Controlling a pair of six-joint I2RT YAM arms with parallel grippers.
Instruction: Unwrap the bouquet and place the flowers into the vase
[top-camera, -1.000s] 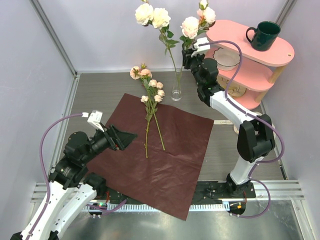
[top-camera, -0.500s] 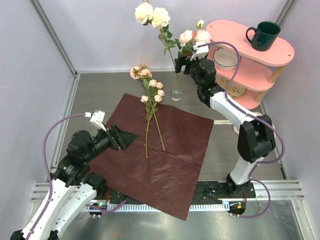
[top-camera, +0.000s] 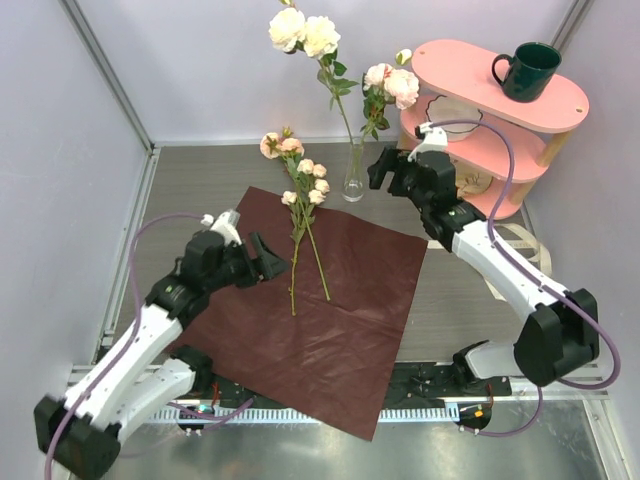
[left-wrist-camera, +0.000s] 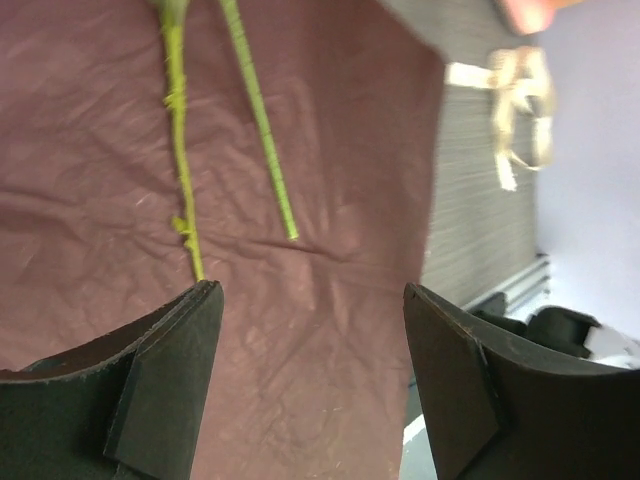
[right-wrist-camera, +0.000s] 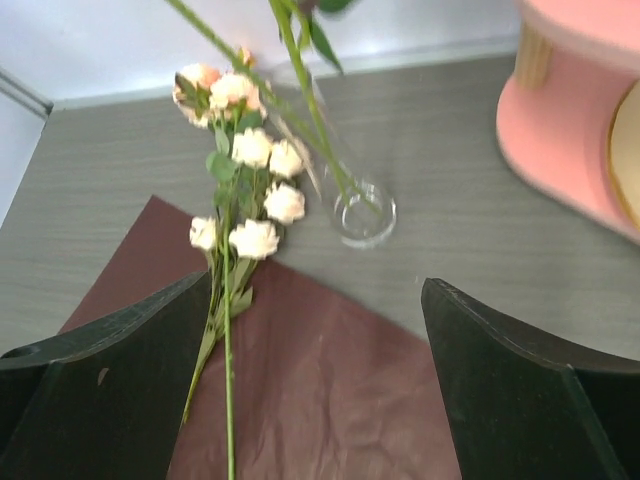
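- One sheet of maroon wrapping paper (top-camera: 340, 320) lies flat on the worktop (top-camera: 200, 180), its far edge reaching almost to the vase (top-camera: 353, 182). The bouquet is fully undone.
- Two arms flank that vase. The left fingers (top-camera: 270, 260) are on its near-left, well above the paper, spread apart and holding nothing. The right fingers (top-camera: 383, 170) hover just to its right, also spread wide and empty.
- Two loose sprays of flowers (top-camera: 298, 235) lie on the paper. Their blossoms are just left of the vase's foot and partly off the sheet.
- Their long axis runs straight away from the vase toward the arm bases, and the two stems part slightly at the cut ends.
- The bare lower stems lie just ahead of the left fingers and roughly crosswise to their reach. In the left wrist view one cut end comes almost to a fingertip.
- My judgement is that the left arm is nearer for picking up a stem, while the right arm is nearer the blossoms and the vase mouth.
- The vase stands upright off the paper and holds two tall rose stems: one white, and one pale pink that leans right.
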